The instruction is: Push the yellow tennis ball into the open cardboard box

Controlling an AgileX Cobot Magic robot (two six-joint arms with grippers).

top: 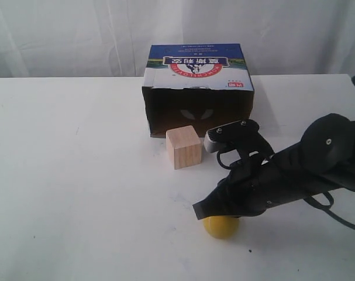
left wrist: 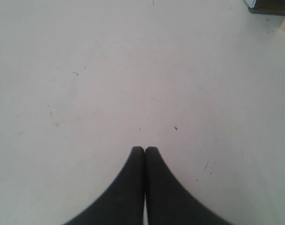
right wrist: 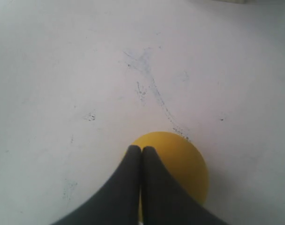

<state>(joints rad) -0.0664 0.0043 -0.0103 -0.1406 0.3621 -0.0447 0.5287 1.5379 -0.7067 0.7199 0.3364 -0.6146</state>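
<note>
A pale wooden cube [top: 183, 147] stands on white table [top: 78, 193].

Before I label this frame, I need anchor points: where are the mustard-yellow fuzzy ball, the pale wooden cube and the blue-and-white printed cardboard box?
mustard-yellow fuzzy ball [top: 221, 228]: exterior view, its visible lower half.
pale wooden cube [top: 184, 153]: exterior view, front face.
blue-and-white printed cardboard box [top: 197, 65]: exterior view, printed top panel.
</note>
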